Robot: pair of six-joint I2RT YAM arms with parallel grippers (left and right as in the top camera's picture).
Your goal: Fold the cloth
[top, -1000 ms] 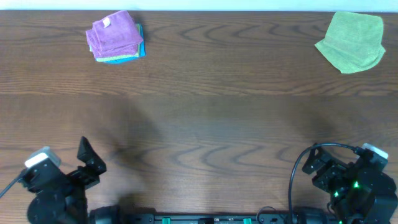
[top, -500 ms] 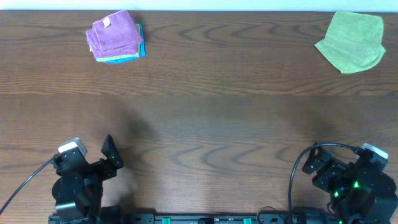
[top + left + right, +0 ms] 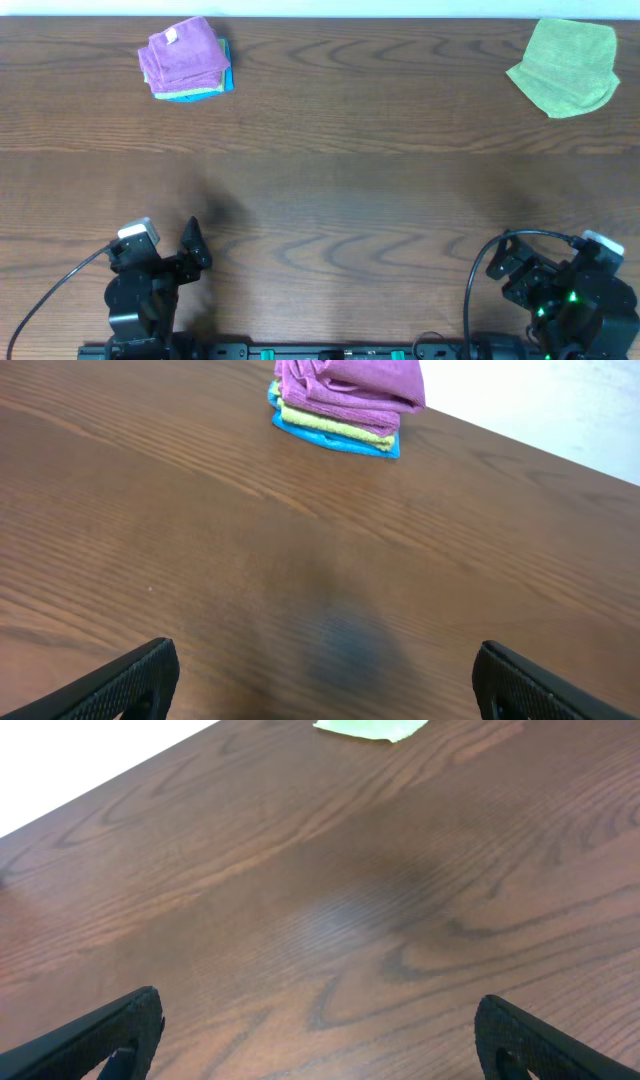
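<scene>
Rightward along the counter's point(image 3: 330, 200) near edge my left end effector point(image 3: 322, 672) had drifted, fingers spread and empty, while the cloth point(image 3: 183, 55) (soft, light, limp, probably best pinched at a corner) lay atop the far-left stack point(image 3: 335, 430).

You had a fuzzy purple-magenta folded cloth point(image 3: 183, 55), a lime-green crumpled cloth point(image 3: 567, 65) and a dark-brown, wood-grained flat table point(image 3: 330, 200).
</scene>
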